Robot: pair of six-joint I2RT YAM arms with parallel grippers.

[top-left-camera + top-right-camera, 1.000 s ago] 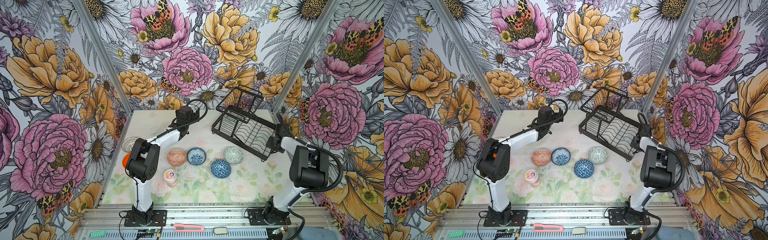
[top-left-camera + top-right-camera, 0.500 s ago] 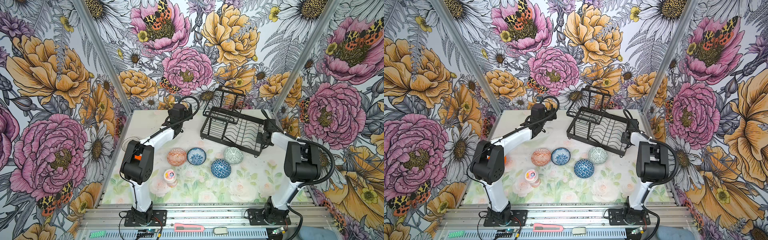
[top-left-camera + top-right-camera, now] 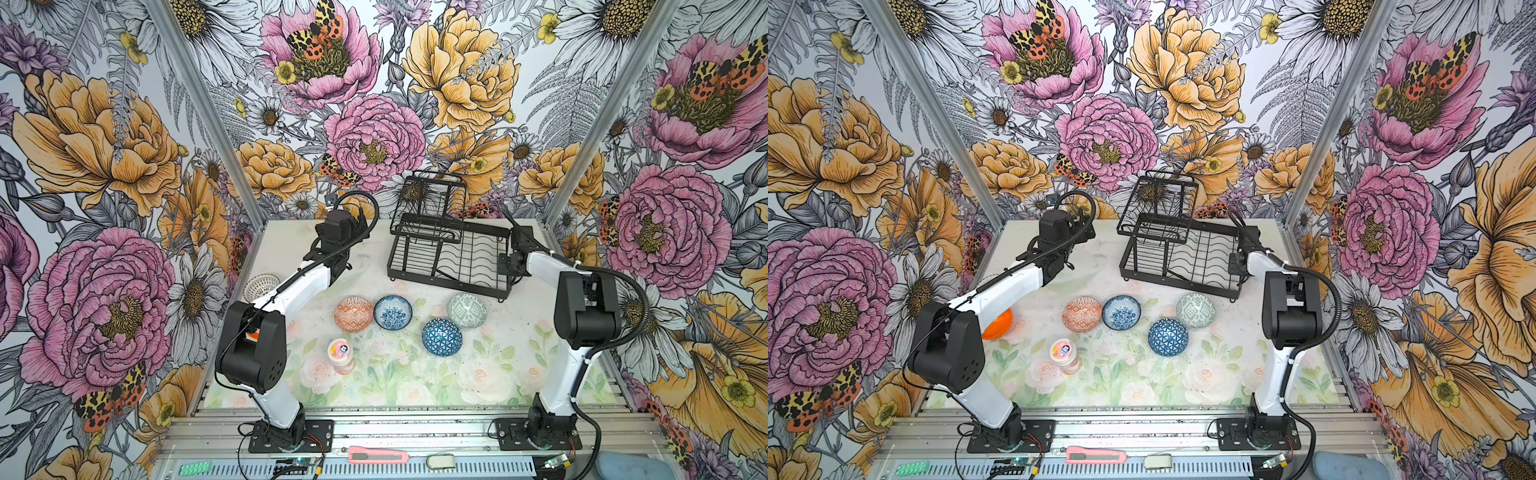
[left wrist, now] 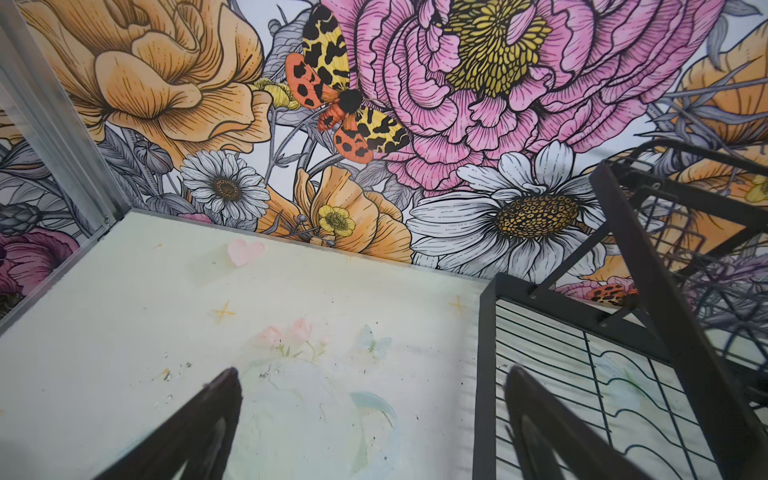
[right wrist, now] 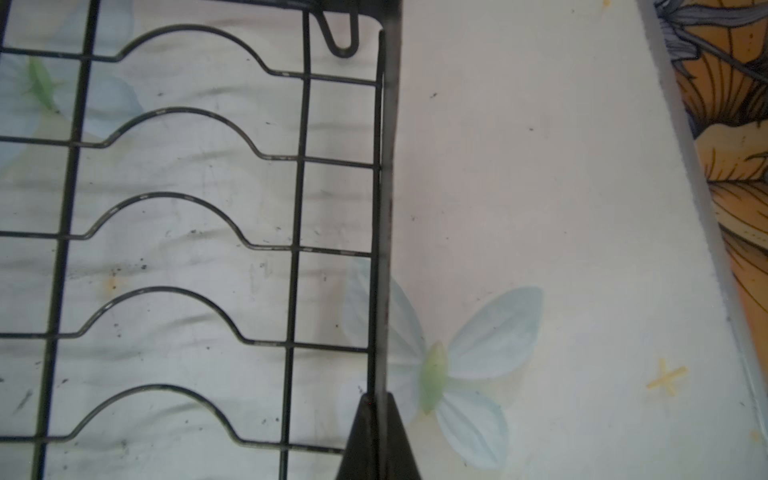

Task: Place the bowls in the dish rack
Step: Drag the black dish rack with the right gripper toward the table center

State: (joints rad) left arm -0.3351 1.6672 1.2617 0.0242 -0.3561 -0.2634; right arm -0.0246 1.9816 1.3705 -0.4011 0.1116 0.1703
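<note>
Rack-positioning step; right gripper [image 5: 376, 415] clamped on dish rack [image 3: 451, 257] rim; left gripper [image 4: 370, 415] wide open, empty; no bowl loaded; next, likely: release rim, fetch grey-green bowl [image 3: 467, 311].

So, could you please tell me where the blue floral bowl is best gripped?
Probably by the rim, coming from above: the floral bowl sits mouth up, so its wall can be pinched inside and out.

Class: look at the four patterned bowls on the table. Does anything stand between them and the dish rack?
Nothing visible does. Only bare table separates the four patterned bowls from the near rim of the dish rack. The pink-lidded jar stands on their other side.
</note>
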